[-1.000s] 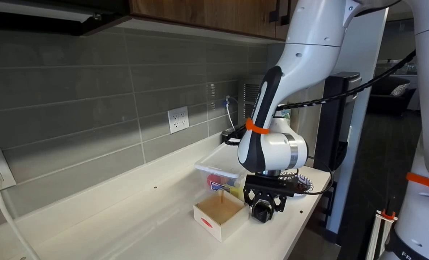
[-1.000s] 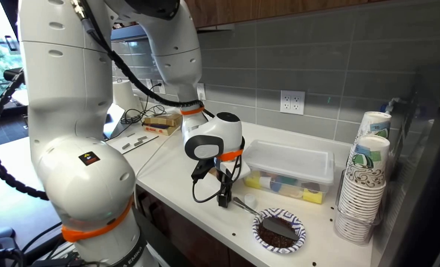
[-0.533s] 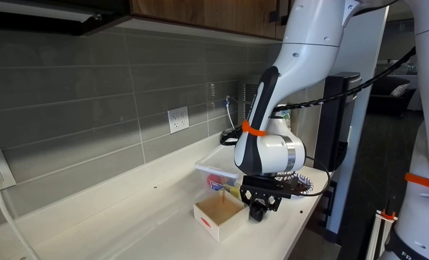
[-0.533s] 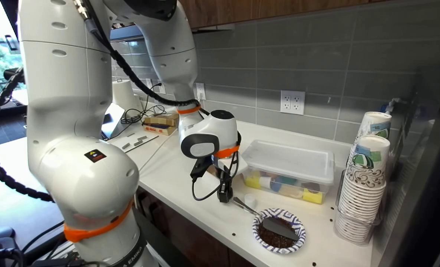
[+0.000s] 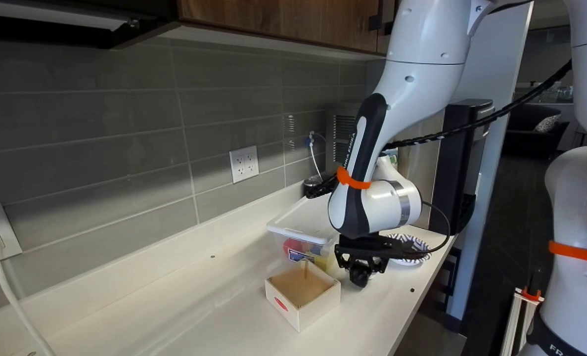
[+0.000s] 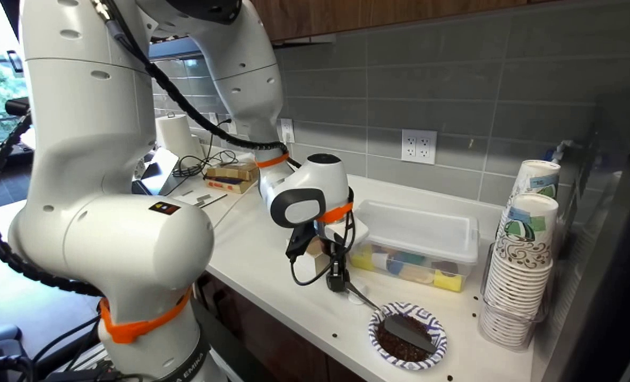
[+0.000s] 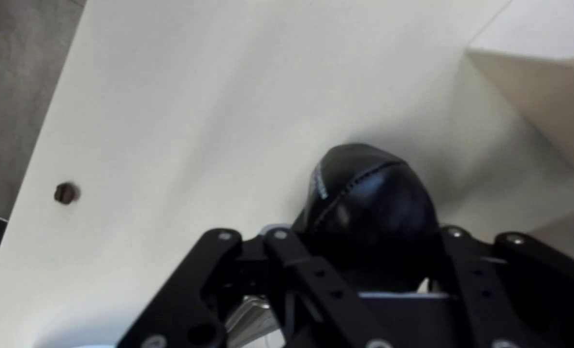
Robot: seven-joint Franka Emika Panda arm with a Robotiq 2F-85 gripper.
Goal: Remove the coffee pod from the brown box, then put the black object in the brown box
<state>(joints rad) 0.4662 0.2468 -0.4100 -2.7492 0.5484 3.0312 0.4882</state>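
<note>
Black, glossy and seamed like a small stuffed ball: the black object [image 7: 374,203], pinched in the gripper [image 7: 366,235], rounded end bulging out toward the top of the wrist view. Jaws narrowed onto it, one at each side. Location: low over the white counter [image 5: 214,311], outside the brown box [image 5: 318,307] and near its wall, apart from it; clearance beneath hard to judge. Coffee pod [image 6: 357,298], apparently the small whitish piece on the counter near the gripper, likewise outside the box, and partly crossed by the handle of a flat-bladed utensil [image 6: 399,326]. In an exterior view, handle end right beside the jaws, contact impossible to confirm; blade resting in a patterned paper plate [image 6: 410,365] of dark brown granules. Likely step in hand: a brief grasp of the black object beside the box, with the jaws only just closed. For any later transfer to the box, rise straight up first, well free of the handle, so as not to drag utensil or plate along, and high enough to pass over the box wall. Then across at an even pace, with a steady squeeze: a smooth, rounded shape, probably prone to slipping from a lopsided pinch. Stop above the middle of the box, away from the thin wooden strip [image 5: 305,270] in its back corner. Lower nearly to the bottom, part the jaws gently, only as far as needed to spare the light walls a knock, and leave straight upward.
</note>
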